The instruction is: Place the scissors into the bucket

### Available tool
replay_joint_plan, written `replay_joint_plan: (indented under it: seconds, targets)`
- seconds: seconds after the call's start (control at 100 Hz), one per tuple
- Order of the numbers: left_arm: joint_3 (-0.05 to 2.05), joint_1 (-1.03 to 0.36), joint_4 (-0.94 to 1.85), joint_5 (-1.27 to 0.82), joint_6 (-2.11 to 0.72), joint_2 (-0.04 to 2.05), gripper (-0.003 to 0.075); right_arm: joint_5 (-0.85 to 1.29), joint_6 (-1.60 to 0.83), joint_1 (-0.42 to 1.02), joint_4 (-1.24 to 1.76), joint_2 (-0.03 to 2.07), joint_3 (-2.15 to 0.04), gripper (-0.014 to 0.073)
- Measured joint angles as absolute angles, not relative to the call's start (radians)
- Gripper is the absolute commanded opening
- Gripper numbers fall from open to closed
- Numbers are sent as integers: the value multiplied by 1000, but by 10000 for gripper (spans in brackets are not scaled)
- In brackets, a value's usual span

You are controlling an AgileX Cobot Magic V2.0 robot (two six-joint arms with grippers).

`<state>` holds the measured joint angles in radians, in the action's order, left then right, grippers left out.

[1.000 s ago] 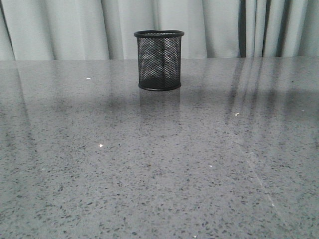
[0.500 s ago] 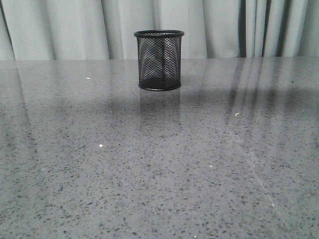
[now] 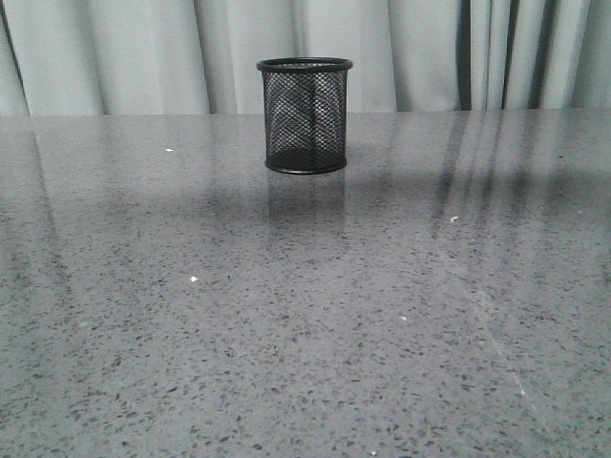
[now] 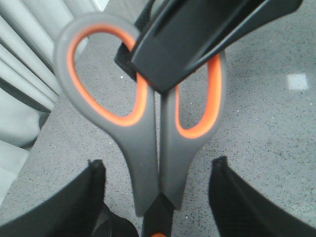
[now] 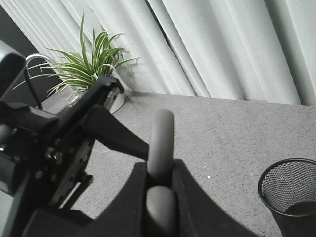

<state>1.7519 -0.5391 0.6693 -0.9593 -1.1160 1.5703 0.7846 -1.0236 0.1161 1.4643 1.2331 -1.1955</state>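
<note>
The scissors (image 4: 143, 163) hang in the air well short of the bucket (image 3: 305, 114), which stands empty on the table (image 3: 305, 334). The right gripper (image 5: 160, 197) is clenched on the handle loops while the left gripper (image 4: 158, 168) has its fingers spread clear on either side of the shanks, which looks like a handover so the right arm can carry them across. The blades are cut off in both wrist views and neither arm shows in the front view, so I cannot tell how high the scissors sit.
</note>
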Motion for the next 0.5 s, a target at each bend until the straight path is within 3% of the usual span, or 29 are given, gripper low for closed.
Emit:
replay_joint_plan:
  seconds: [0.29, 0.5]
  targets:
    - [1752, -365, 672, -1044, -1054, 1447, 479, 669, -1024, 116, 1401, 1233, -1200, -73]
    - [1753, -214, 689, -1200, -1024, 1386, 430, 572, -1024, 116, 1273, 1243, -1231, -53]
